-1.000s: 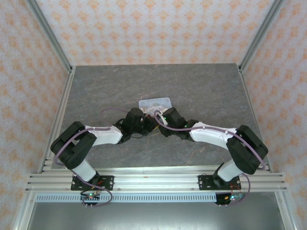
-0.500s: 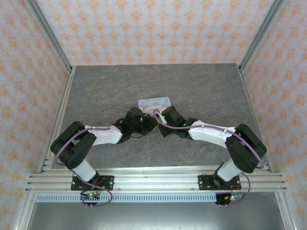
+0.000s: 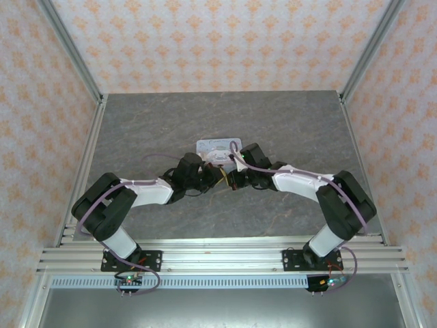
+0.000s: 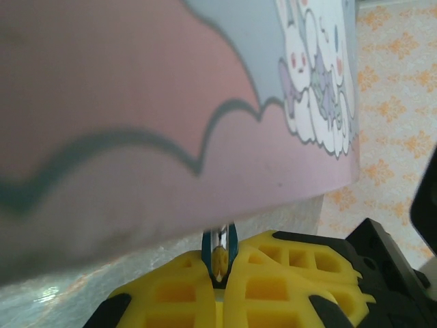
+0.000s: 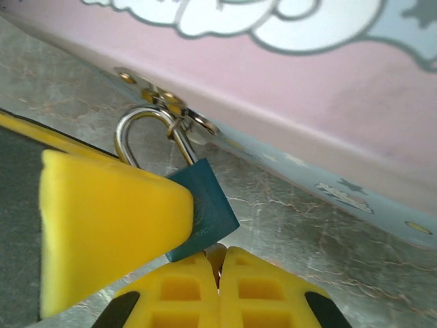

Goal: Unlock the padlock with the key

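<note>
The left end effector (image 4: 220, 273) is closed on the small teal-blue padlock (image 5: 207, 208). In the left wrist view, the yellow lattice fingers (image 4: 287, 273) clamp the lock body edge-on. In the right wrist view, one yellow left finger (image 5: 109, 225) covers the left part of the teal body.

The thin silvery shackle (image 5: 124, 133) passes through the small metal hasp (image 5: 167, 102) on the front wall of the pale-blue rectangular cartoon-printed tin (image 5: 328, 89), so the padlock hangs tilted against that wall, just above the grey stone-patterned tabletop (image 5: 321, 232).

The right end effector (image 5: 220, 270) is closed, its yellow fingertips (image 5: 259, 280) pressed together directly beneath the padlock's lower edge. Only a small sliver of the thin metal key (image 5: 217, 255) shows between them, touching the underside of the lock body. Whether the key is seated in the keyway cannot be told.

In the top external view, both end effectors (image 3: 208, 176) (image 3: 231, 176) meet just in front of the tin (image 3: 220, 145), near the middle of the tabletop (image 3: 293, 123).
</note>
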Available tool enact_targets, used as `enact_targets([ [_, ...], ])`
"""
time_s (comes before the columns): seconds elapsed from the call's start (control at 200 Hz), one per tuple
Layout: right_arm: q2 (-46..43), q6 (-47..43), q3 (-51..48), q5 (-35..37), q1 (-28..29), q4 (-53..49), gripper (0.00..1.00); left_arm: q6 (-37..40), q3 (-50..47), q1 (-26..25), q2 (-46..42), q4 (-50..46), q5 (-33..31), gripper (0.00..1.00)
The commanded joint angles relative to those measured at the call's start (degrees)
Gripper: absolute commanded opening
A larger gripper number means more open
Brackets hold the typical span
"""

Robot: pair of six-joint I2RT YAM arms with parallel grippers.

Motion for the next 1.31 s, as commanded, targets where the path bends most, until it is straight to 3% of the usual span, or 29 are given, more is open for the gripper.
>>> enact_targets([
  [0.0, 1.2, 7.1, 0.0, -11.9, 0.2, 12.1, 0.01, 1.1, 1.2, -1.2, 0.5, 3.1, 3.5, 0.0],
  [0.1, 0.6, 8.1, -1.3, -10.9, -0.3, 13.6, 0.04, 1.2, 1.1, -1.2, 0.6, 3.0, 3.3, 0.0],
  [0.19, -0.9, 7.9, -2.2, -8.9, -0.7, 13.1, 0.27, 1.4, 1.1, -1.1, 0.6, 2.6, 3.0, 0.0],
  [0.295, -3.6, 7.5, -3.3, -5.3, -1.5, 11.2, 0.43, 2.1, 0.8, -0.9, 1.0, 2.1, 2.7, 0.0],
  [0.631, -10.5, 13.3, -9.9, 3.9, -2.8, 13.3, 0.57, 8.6, 1.6, -1.0, 2.1, -4.4, 1.5, 0.0],
  [0.886, -9.1, 18.7, -12.0, 3.4, -2.8, 18.6, 0.58, 12.5, 1.7, -0.9, 3.6, -5.9, 1.6, 0.09],
  [0.971, -8.3, 20.0, -12.7, 3.0, -2.8, 20.4, 0.59, 13.2, 1.7, -0.9, 3.9, -6.2, 1.7, 0.17],
  [1.301, -4.6, 22.8, -13.8, 2.9, -2.0, 25.8, 0.59, 13.5, 1.4, -0.9, -0.2, -7.8, 1.1, 0.65],
])
